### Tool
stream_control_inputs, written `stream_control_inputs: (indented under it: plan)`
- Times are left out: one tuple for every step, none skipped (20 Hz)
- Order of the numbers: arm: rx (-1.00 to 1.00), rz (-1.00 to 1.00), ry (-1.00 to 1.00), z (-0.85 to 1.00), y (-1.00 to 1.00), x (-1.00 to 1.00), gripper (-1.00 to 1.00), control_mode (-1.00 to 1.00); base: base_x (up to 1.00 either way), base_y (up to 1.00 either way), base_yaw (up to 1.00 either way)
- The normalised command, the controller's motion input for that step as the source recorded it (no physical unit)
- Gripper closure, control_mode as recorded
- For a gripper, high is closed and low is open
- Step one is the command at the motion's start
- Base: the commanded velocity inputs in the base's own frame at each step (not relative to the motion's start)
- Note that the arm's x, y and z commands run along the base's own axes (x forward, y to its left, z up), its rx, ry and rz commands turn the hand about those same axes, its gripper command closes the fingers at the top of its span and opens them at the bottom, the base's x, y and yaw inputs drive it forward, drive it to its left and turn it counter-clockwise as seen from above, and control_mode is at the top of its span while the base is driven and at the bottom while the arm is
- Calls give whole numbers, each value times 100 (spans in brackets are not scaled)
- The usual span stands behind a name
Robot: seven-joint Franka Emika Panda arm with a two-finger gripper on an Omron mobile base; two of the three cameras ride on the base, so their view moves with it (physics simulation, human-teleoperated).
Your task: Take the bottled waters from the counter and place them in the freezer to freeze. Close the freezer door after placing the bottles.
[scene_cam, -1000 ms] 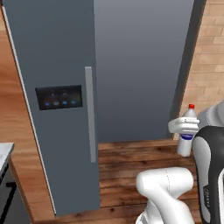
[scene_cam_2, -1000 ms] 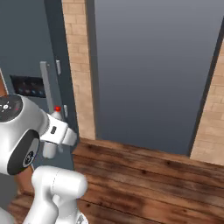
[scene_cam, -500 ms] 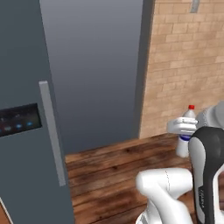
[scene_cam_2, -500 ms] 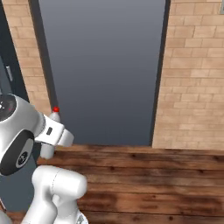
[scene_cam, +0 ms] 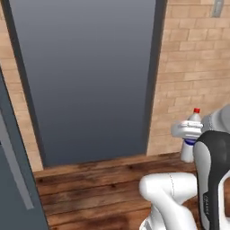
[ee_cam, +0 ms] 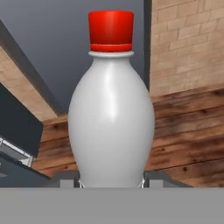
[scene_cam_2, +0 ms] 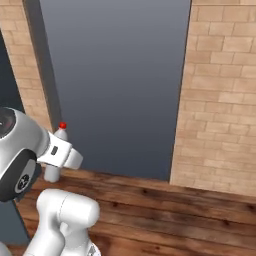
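One red-capped bottle (ee_cam: 111, 113) clenched upright in the gripper (ee_cam: 111, 181), before slate-grey freezer (scene_cam: 90, 81), brick wall (scene_cam: 193, 67), plank floor (scene_cam_2: 175, 215).

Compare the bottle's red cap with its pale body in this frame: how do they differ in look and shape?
The red cap is a saturated red, short, straight-sided cylinder; the bottle body is pale whitish, tall and bulging, widest around the middle and narrowing to the neck. The cap looks matte, while the body shows a soft vertical sheen. Both stand upright on one axis, carried in the gripper before the dark slate panel.
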Motion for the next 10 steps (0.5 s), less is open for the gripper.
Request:
stream_control_inputs:
  plan:
    - [0, 0, 0, 0, 0, 0, 100, 100, 100, -77, 48]
    - [0, 0, 0, 0, 0, 0, 100, 100, 100, -68, 51]
    - [0, 0, 0, 0, 0, 0, 100, 100, 100, -64, 52]
    - [0, 0, 0, 0, 0, 0, 100, 100, 100, -59, 55]
    - [0, 0, 0, 0, 0, 0, 100, 100, 100, -57, 56]
    - [0, 0, 0, 0, 0, 0, 100, 100, 100, -57, 57]
    - [0, 0, 0, 0, 0, 0, 100, 100, 100, -60, 57]
    - [0, 0, 0, 0, 0, 0, 100, 100, 100, -61, 57]
    - [0, 0, 0, 0, 0, 0, 100, 100, 100, -61, 58]
    - [0, 0, 0, 0, 0, 0, 100, 100, 100, -62, 61]
